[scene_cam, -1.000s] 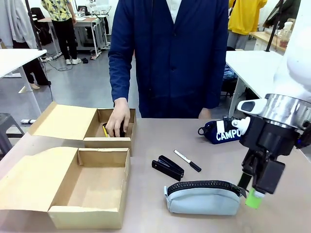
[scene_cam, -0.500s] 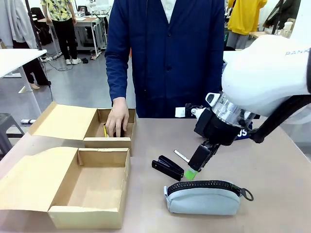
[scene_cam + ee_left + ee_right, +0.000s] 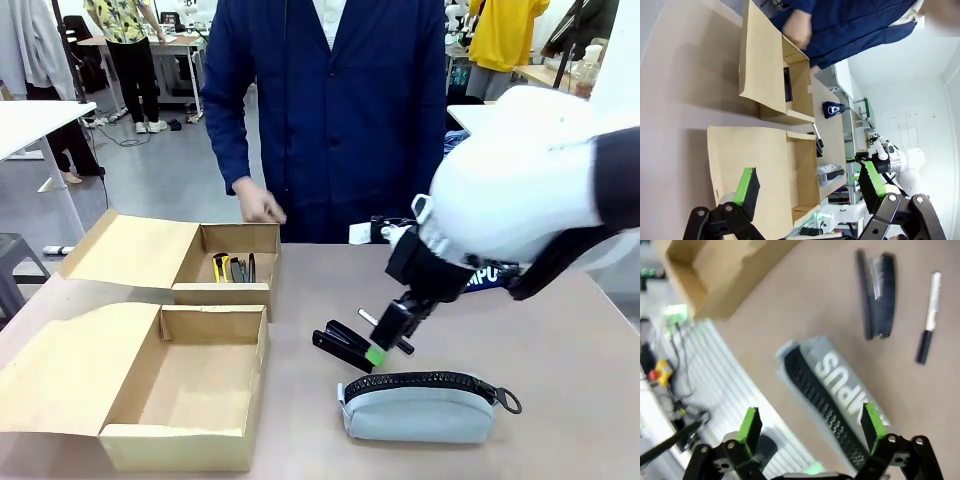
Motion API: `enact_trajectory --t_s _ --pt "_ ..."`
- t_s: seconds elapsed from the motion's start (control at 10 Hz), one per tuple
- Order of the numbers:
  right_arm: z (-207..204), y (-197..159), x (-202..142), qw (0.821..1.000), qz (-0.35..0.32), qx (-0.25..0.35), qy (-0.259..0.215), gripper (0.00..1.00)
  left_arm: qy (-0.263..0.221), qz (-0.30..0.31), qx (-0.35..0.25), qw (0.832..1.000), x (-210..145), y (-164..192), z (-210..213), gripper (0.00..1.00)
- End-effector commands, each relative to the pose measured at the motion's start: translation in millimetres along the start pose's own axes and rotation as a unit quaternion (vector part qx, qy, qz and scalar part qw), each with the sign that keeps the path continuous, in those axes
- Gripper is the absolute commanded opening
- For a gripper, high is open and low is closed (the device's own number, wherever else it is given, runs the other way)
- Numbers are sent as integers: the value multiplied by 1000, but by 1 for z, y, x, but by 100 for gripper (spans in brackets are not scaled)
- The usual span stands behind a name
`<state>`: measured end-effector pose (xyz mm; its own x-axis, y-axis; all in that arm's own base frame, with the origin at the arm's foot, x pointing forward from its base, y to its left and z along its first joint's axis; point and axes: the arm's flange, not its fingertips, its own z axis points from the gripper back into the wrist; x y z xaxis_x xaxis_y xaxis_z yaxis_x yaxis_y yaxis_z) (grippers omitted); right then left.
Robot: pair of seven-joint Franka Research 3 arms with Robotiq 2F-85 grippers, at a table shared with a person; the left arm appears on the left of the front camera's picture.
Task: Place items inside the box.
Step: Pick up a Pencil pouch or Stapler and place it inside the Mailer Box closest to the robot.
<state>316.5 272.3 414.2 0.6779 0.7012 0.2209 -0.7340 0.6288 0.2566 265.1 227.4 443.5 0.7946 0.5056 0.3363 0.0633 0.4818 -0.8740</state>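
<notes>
- Right gripper (image 3: pixel 381 343), jaws spread wide and empty, hovers low over the counter (image 3: pixel 570 400).
- Pale grey-blue zip pencil case (image 3: pixel 418 410) lies just beneath it, on the robot's side.
- Black stapler (image 3: pixel 343 345) sits beside its fingertip, with the black-and-white marker (image 3: pixel 928 316) just beyond.
- Left gripper (image 3: pixel 809 182) also stands wide, empty.

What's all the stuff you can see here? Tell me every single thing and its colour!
near box: one, brown, front left of the table.
far box: one, brown, behind the near box.
utility knife: one, yellow, inside the far box.
stapler in the box: one, black, beside the knife.
stapler on the table: one, black, mid-table.
marker: one, white and black, beside that stapler.
pencil case: one, grey-blue, front, right of the near box.
pouch: one, navy, far right.
table: one, beige.
person's hand: one, just behind the far box.
left tool: one, black with green pads, open, facing the boxes.
right tool: one, same colours, open, above the pencil case.
</notes>
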Motion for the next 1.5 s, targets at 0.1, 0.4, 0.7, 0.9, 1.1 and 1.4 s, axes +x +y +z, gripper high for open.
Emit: enact_trajectory --t_s 0.1,0.4,0.7,0.9,1.1,1.4 --pt "-37 -11 48 996 -51 -66 -35 100 -7 -10 -11 1000 0 -1 -2 100" --pt "-88 -19 84 996 -44 -83 -15 100 -7 -10 -11 1000 0 -1 -2 100" --pt "-120 -28 97 992 -39 -116 0 100 -7 -10 -11 1000 0 -1 -2 100" --pt "-136 -34 97 991 -38 -126 10 100 -7 -10 -11 1000 0 -1 -2 100" --pt "-140 -35 96 991 -39 -125 10 100 -7 -10 -11 1000 0 -1 -2 100" --pt "-138 -37 95 991 -42 -130 8 100 -7 -10 -11 1000 0 -1 -2 100"
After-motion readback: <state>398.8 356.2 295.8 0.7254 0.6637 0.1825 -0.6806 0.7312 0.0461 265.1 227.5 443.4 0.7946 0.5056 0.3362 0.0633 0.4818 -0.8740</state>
